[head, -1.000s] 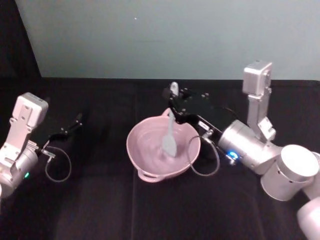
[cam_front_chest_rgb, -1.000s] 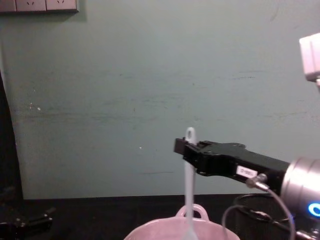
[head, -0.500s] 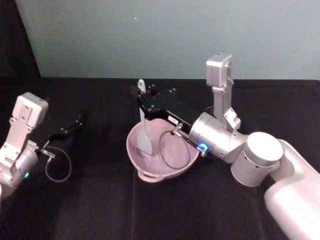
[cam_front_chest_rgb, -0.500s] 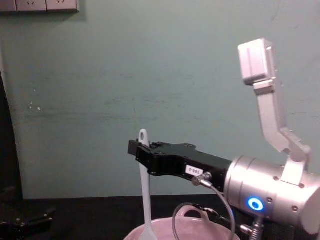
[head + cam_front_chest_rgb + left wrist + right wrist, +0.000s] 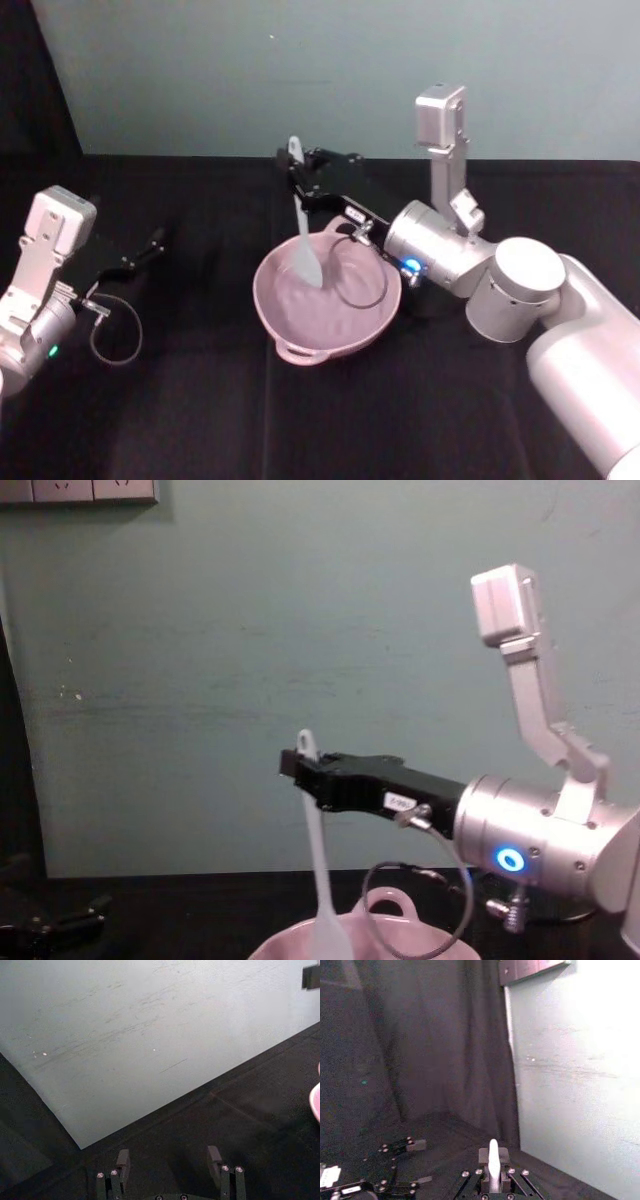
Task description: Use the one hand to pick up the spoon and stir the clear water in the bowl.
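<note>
head view: right hand clamped tight on the spoon handle near its top, spoon head down in the bowl, far side; left gripper parked far left, fingers apart.

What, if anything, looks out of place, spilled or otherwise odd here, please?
Only one thing: the cable loop by the right claw droops over the bowl, perhaps brushing its rim. Otherwise the spoon is gripped near its top, head in the bowl, slightly tilted. The left claw sits open, parked on the left.

right tool clamps spoon upright | head in bowl
</note>
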